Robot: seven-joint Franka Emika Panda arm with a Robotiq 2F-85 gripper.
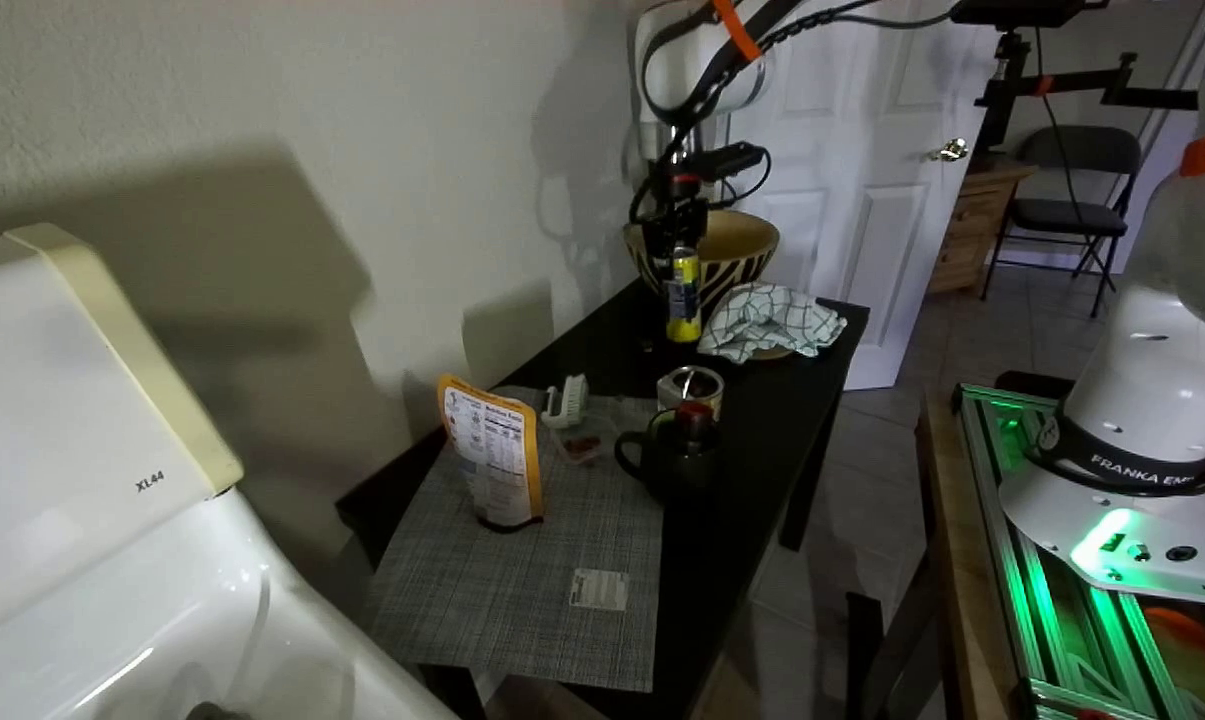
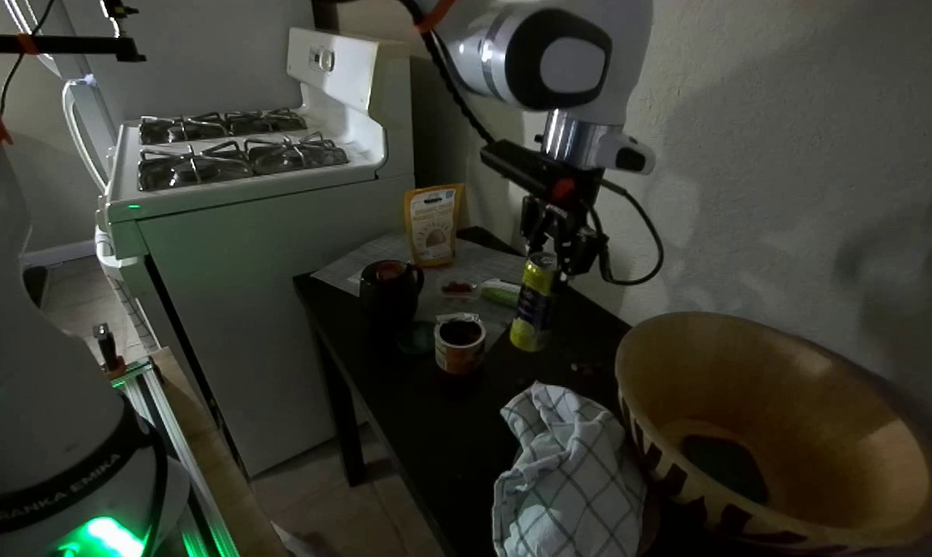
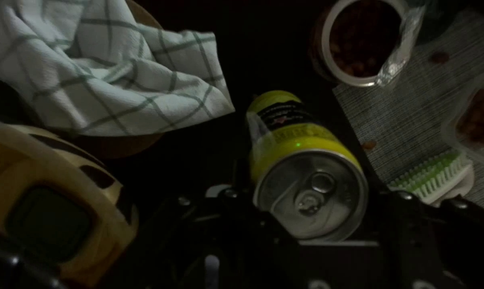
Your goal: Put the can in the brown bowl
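Note:
The can (image 2: 534, 313) is yellow-green with a dark label, roughly upright and slightly tilted. It also shows in an exterior view (image 1: 684, 315) and, lid towards the camera, in the wrist view (image 3: 292, 132). My gripper (image 2: 549, 259) is shut around its top, with a black finger on each side in the wrist view (image 3: 311, 194). The can seems held slightly above the black table. The brown bowl (image 2: 752, 356), with tan inside and dark-striped sides, stands beside it at the table's end. The bowl also shows behind the gripper (image 1: 747, 272) and at lower left (image 3: 71, 150).
A checked cloth (image 2: 570, 472) lies beside the bowl. An open tub (image 2: 460, 357), a dark mug (image 2: 388, 294), a brush (image 2: 502, 292), a small plastic box (image 2: 458, 289) and an orange-edged pouch (image 2: 433, 232) stand farther along. A wall runs along the table; a stove (image 2: 280, 232) stands beyond.

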